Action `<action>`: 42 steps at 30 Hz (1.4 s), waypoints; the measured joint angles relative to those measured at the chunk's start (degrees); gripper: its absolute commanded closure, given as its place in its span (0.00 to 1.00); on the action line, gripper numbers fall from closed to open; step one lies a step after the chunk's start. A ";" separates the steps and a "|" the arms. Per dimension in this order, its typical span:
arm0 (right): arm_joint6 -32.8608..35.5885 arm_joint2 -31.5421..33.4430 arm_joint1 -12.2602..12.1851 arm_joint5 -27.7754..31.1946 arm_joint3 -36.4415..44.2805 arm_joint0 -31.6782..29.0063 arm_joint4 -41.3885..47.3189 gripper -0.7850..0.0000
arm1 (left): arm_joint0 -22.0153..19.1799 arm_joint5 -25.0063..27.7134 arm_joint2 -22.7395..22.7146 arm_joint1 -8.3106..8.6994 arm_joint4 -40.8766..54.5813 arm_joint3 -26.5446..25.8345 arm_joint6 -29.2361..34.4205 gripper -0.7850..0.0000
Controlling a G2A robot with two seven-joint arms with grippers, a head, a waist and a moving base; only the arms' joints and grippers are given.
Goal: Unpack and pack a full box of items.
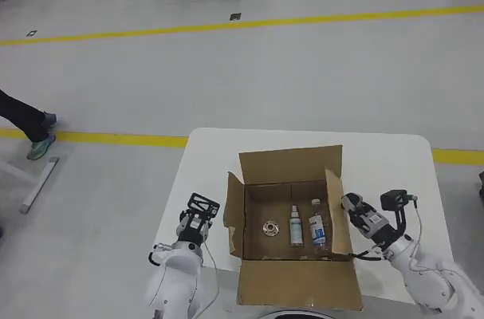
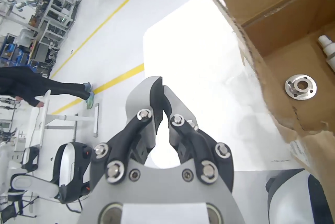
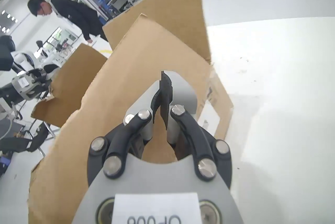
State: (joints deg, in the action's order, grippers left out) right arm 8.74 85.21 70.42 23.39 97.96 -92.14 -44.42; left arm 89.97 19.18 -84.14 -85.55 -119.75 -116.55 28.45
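Now, box [image 1: 289, 166] sits mid-table, flaps up. Inside: metal flange [image 1: 269, 229] at 9 o'clock, spray bottle [image 1: 296, 226] centre, clear bottle [image 1: 317, 226] at 3. L gripper [image 2: 160, 86] at box's 9 and R gripper [image 3: 165, 78] at its 3, both pinched closed, empty. Bottles prob. light, slick: grip mid-body. Flange prob. heavy, stiff: take by rim.

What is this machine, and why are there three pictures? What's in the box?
It is a robot with two arms, each ending in a pincer hand called a gripper. One picture looks down from a camera above the arms. The other two come from cameras on each wrist, so you see the left gripper and the right gripper up close. Both are shut and hold nothing. On the white table stands an open brown cardboard box. Inside lie a round silver metal disc with a hole, a small white spray bottle and a clear bottle with a label.
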 measured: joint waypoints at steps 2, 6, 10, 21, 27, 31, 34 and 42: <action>0.78 -1.35 0.00 -0.52 0.04 0.46 -2.69 1.00 | -0.68 1.59 0.74 0.17 -0.45 1.20 -0.80 1.00; 3.43 -3.11 -0.13 -0.35 0.31 1.14 -6.22 1.00 | -1.80 5.24 2.12 0.47 0.47 2.47 -3.18 1.00; 5.99 -3.99 -0.47 1.26 2.07 0.86 -11.08 1.00 | -2.47 11.31 2.77 1.03 2.19 3.01 -7.12 1.00; -2.13 4.42 -0.79 -3.01 8.80 -2.93 -0.93 1.00 | -5.43 16.79 7.63 2.08 -0.32 4.65 -13.71 1.00; -5.50 9.17 -0.80 -5.98 8.68 -4.80 4.06 1.00 | -8.04 17.95 12.08 2.39 -3.75 8.61 -14.74 1.00; -5.24 10.98 -0.87 -7.24 8.04 -5.62 5.02 1.00 | -9.43 18.30 12.98 2.62 -4.26 12.30 -14.82 1.00; -5.18 11.38 -0.87 -7.67 7.73 -6.07 5.22 1.00 | -9.98 17.75 13.36 2.82 -5.02 13.78 -15.02 1.00; -4.17 10.22 -0.79 -7.72 7.07 -5.08 5.16 1.00 | -9.81 18.39 13.78 3.56 -7.07 14.16 -14.25 1.00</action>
State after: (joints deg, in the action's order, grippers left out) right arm 4.57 95.42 69.62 15.67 105.03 -97.22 -39.26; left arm 80.16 37.58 -70.36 -81.99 -126.82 -102.39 14.20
